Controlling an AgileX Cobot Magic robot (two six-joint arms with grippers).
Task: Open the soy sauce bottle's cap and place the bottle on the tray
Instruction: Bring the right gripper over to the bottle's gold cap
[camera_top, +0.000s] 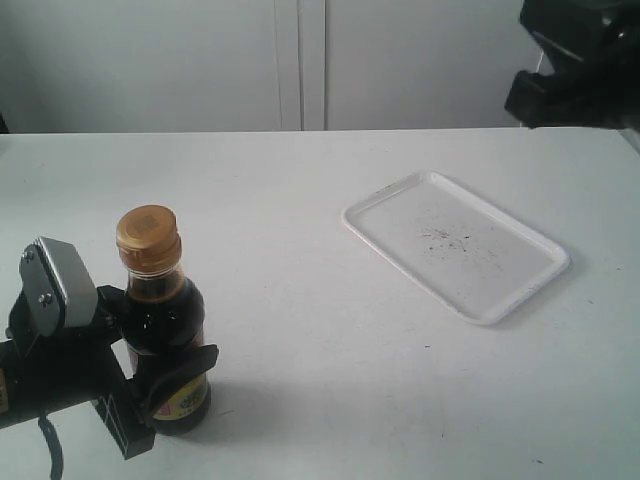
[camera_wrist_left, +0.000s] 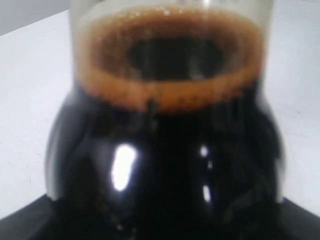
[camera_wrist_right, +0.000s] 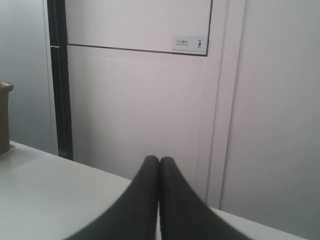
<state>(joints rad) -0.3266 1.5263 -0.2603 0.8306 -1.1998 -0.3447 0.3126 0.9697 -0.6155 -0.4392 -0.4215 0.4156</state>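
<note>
The soy sauce bottle stands upright near the table's front left, its gold-brown cap closed on top. My left gripper is shut on the bottle's lower body, over the label. In the left wrist view the dark bottle fills the picture and the fingers show as dark blurs in the bottom corners. The white tray lies at the right, with dark specks in its middle and nothing on it. My right gripper is shut on nothing, raised above the table at the upper right, far from the bottle.
Pale wall panels and a door stand behind the table. A bare stretch of white table separates the bottle from the tray.
</note>
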